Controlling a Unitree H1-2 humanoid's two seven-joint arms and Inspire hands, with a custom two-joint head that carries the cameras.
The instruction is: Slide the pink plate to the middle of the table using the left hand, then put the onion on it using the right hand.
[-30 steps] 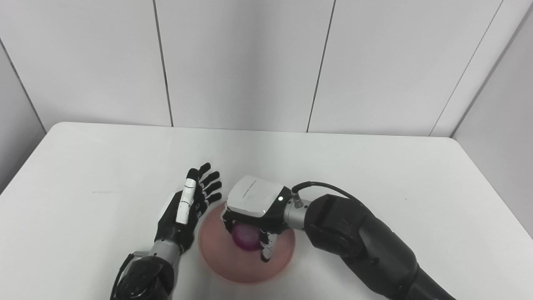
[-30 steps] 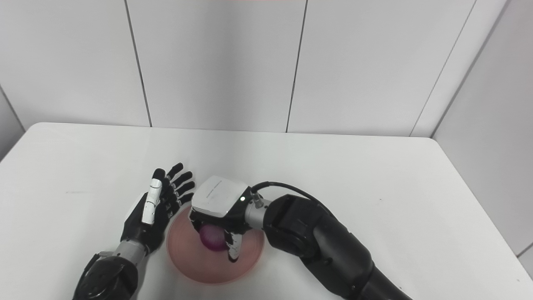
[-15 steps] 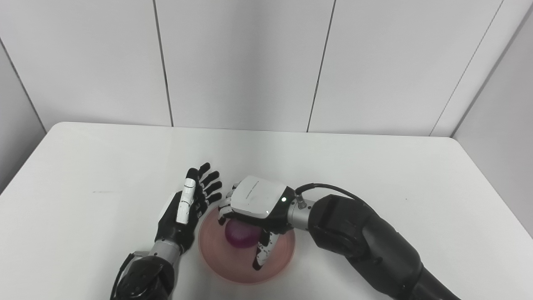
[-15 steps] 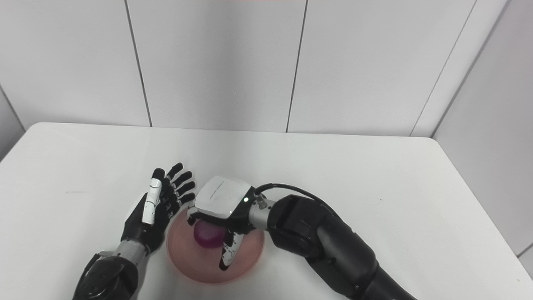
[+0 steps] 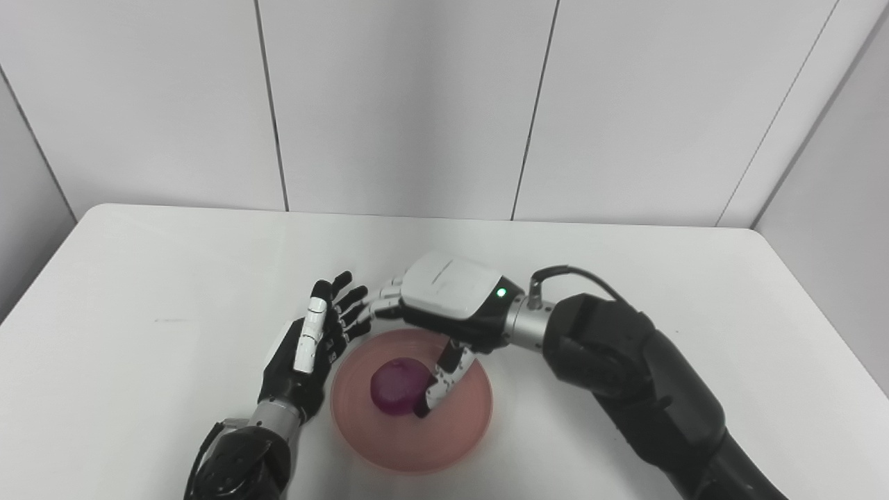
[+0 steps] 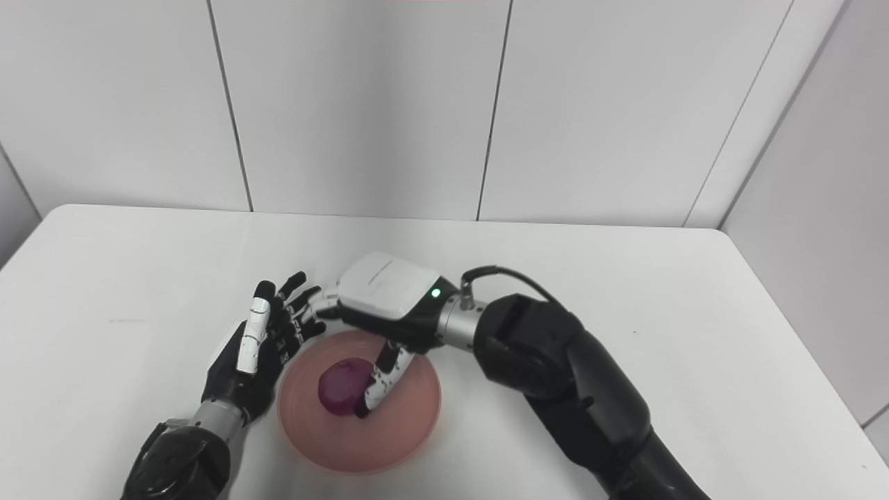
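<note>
Since the white table [image 5: 625, 278] carries only one pink plate [image 5: 458, 434] and one onion [image 5: 392, 386], the count is short: one table, two arms, two hands, one plate, one onion. Right arm [image 5: 646, 389] reaches in over the plate from the right; right hand [image 5: 444, 305] hovers above the plate's far rim, fingers [image 5: 380, 303] spread toward the left and holding nothing, thumb [image 5: 443, 378] hanging down beside the onion. Whether the thumb tip touches the onion is hard to tell from either eye view; it looks at most a light contact. Left hand [image 5: 309, 347] stands on edge just left of the plate, fingers extended and apart, holding nothing. Plate sits near the table's front, roughly centred left to right. Onion rests on the plate, a little left of its middle, no grasp on it. Judgement: placement looks done, withdrawal remains. Risks: the thumb could catch the round onion as the hand lifts away and roll it toward the rim; the right hand's spread fingers sit near the left hand's fingertips and could clip them.
</note>
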